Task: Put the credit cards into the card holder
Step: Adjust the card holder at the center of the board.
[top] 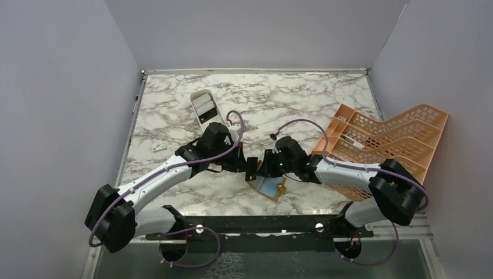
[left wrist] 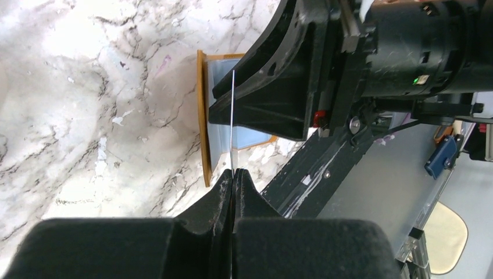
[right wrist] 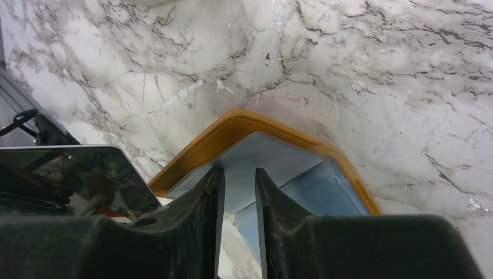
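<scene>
The card holder (top: 268,188) lies open near the table's front middle, orange-tan outside and pale blue inside. It also shows in the right wrist view (right wrist: 244,125) and the left wrist view (left wrist: 202,116). My left gripper (left wrist: 234,173) is shut on a thin dark credit card (left wrist: 232,116), seen edge-on and standing upright just at the holder. The same card (right wrist: 64,174) shows glossy black in the right wrist view and in the top view (top: 252,168). My right gripper (right wrist: 235,173) has its fingers a little apart, tips at the holder's pale blue inner panel, with nothing between them.
A long white oval tray (top: 204,107) lies at the back middle. A large orange lattice rack (top: 383,139) leans at the right, under the right arm. A small white piece (top: 158,146) lies at the left. The black front rail (top: 256,224) runs close below the holder.
</scene>
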`<move>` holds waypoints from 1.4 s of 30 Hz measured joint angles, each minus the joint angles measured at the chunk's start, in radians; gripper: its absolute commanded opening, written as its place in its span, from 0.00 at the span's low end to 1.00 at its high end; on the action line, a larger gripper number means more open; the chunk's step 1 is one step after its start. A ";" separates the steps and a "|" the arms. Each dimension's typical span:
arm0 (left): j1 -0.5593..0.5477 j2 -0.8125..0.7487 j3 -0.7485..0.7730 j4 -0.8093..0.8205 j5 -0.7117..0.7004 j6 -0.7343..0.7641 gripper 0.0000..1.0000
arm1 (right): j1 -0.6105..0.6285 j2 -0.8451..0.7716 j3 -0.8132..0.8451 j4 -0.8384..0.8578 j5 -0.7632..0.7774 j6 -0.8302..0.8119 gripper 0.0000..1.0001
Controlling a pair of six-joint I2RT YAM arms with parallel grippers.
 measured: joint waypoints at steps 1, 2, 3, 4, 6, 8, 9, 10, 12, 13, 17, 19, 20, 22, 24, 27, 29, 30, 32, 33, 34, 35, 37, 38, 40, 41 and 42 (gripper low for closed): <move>0.000 0.003 -0.005 0.000 0.000 0.001 0.00 | -0.006 0.003 0.000 0.003 -0.006 -0.005 0.30; 0.000 0.005 -0.010 0.000 0.000 0.002 0.00 | -0.013 0.006 0.000 0.006 -0.013 -0.008 0.30; 0.000 0.006 -0.016 0.001 0.000 0.003 0.00 | -0.020 0.010 0.000 0.009 -0.020 -0.014 0.30; 0.000 0.008 -0.021 0.001 0.000 0.003 0.00 | -0.030 0.013 0.000 0.010 -0.030 -0.021 0.30; 0.000 0.016 -0.030 0.002 0.000 0.003 0.00 | -0.049 0.015 0.000 0.010 -0.042 -0.035 0.30; -0.002 0.030 -0.042 0.011 0.000 0.002 0.00 | -0.062 0.015 0.000 0.009 -0.050 -0.050 0.30; -0.003 0.038 -0.048 0.016 0.000 0.000 0.00 | -0.068 0.015 0.000 0.008 -0.051 -0.055 0.30; -0.006 0.045 -0.055 0.022 0.000 -0.002 0.00 | -0.072 0.015 0.001 0.004 -0.053 -0.061 0.30; -0.012 0.065 -0.067 0.035 0.000 -0.005 0.00 | -0.074 0.014 0.006 -0.020 -0.055 -0.065 0.31; -0.017 0.079 -0.072 0.043 0.000 -0.009 0.00 | -0.074 0.013 0.013 -0.046 -0.056 -0.067 0.31; -0.031 0.110 -0.078 0.053 -0.005 -0.013 0.00 | -0.074 -0.034 0.020 -0.149 -0.052 -0.061 0.33; -0.040 0.114 -0.078 0.058 -0.013 -0.014 0.00 | -0.074 -0.081 0.020 -0.209 -0.040 -0.054 0.33; -0.042 0.114 -0.078 0.059 -0.016 -0.014 0.00 | -0.074 -0.109 0.020 -0.236 -0.034 -0.049 0.33; -0.050 0.114 -0.078 0.063 -0.026 -0.016 0.00 | -0.074 -0.162 0.018 -0.277 -0.024 -0.042 0.34; -0.058 0.117 -0.078 0.067 -0.036 -0.017 0.00 | -0.074 -0.207 0.010 -0.306 -0.015 -0.033 0.34; -0.072 0.125 -0.078 0.069 -0.051 -0.022 0.00 | -0.074 -0.231 -0.004 -0.344 0.004 -0.022 0.34; -0.082 0.126 -0.078 0.069 -0.063 -0.028 0.00 | -0.074 -0.230 -0.020 -0.364 0.019 -0.017 0.35; -0.089 0.126 -0.079 0.070 -0.072 -0.033 0.00 | -0.074 -0.230 -0.028 -0.373 0.026 -0.016 0.35; -0.103 0.126 -0.087 0.076 -0.093 -0.044 0.00 | -0.074 -0.225 -0.037 -0.392 0.042 -0.014 0.36; -0.107 0.125 -0.093 0.077 -0.099 -0.048 0.00 | -0.074 -0.219 -0.039 -0.396 0.050 -0.015 0.36; -0.113 0.124 -0.104 0.080 -0.110 -0.056 0.00 | -0.074 -0.212 -0.039 -0.397 0.060 -0.015 0.36; -0.117 0.124 -0.116 0.080 -0.119 -0.061 0.00 | -0.074 -0.204 -0.039 -0.396 0.069 -0.016 0.36; -0.125 0.121 -0.138 0.080 -0.137 -0.073 0.00 | -0.074 -0.188 -0.039 -0.393 0.087 -0.025 0.36; -0.128 0.119 -0.149 0.080 -0.144 -0.080 0.00 | -0.074 -0.182 -0.040 -0.388 0.091 -0.031 0.36; -0.133 0.112 -0.163 0.082 -0.151 -0.090 0.00 | -0.074 -0.172 -0.043 -0.367 0.093 -0.050 0.36; -0.135 0.109 -0.164 0.083 -0.152 -0.095 0.00 | -0.074 -0.166 -0.043 -0.356 0.094 -0.061 0.36; -0.138 0.106 -0.164 0.086 -0.152 -0.099 0.00 | -0.074 -0.159 -0.043 -0.345 0.094 -0.072 0.36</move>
